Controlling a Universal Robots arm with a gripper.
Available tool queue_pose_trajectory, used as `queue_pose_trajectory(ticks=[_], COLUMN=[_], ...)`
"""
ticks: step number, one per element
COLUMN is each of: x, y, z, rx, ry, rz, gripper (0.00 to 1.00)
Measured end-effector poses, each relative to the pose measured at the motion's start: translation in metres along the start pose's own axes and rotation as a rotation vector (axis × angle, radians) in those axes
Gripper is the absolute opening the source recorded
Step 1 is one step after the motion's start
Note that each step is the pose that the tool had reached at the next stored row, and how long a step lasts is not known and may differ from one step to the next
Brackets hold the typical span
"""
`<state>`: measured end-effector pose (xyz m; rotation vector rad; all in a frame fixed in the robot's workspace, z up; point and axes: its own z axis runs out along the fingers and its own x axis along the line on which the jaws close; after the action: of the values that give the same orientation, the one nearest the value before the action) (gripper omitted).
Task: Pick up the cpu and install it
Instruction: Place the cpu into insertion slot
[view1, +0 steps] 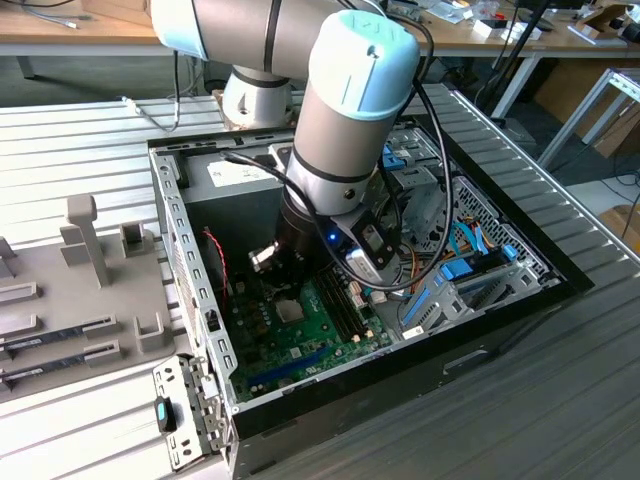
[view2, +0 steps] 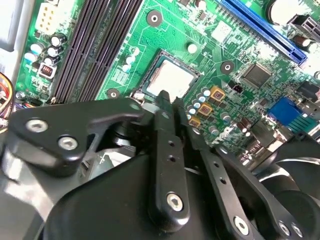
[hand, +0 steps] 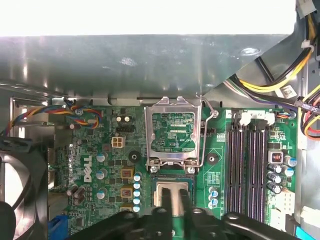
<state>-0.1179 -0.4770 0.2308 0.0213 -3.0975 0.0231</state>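
gripper (view2: 167, 102): fingers slightly apart, holding nothing | cpu (view2: 170, 80): lay flat in the socket near the green motherboard's (hand: 220, 170) middle, just beneath fingertips | socket frame (hand: 173, 132): hinged up | print: unreadable

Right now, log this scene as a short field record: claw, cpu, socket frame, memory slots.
claw: black claw directly over the chip, fingers close together
cpu: small flat square silvery-grey chip lying in the socket on the green motherboard
socket frame: hinged metal retention frame flipped open, standing beside the chip
memory slots: long dark slots beside the socket
case: open black computer case
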Motion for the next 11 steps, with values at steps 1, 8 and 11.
queue_pose_trajectory(ticks=[1, 8, 11], x=[0.0, -0.0056, -0.0067], y=[0.0002, 0.0022, 0.003], z=[0.0, -0.0002, -0.0026], rx=[-0.0005, -0.0005, -0.0006], ry=[0.0, 0.004, 0.0039], rz=[0.0, 0.0, 0.0], gripper=[0.16, 0.11, 0.11])
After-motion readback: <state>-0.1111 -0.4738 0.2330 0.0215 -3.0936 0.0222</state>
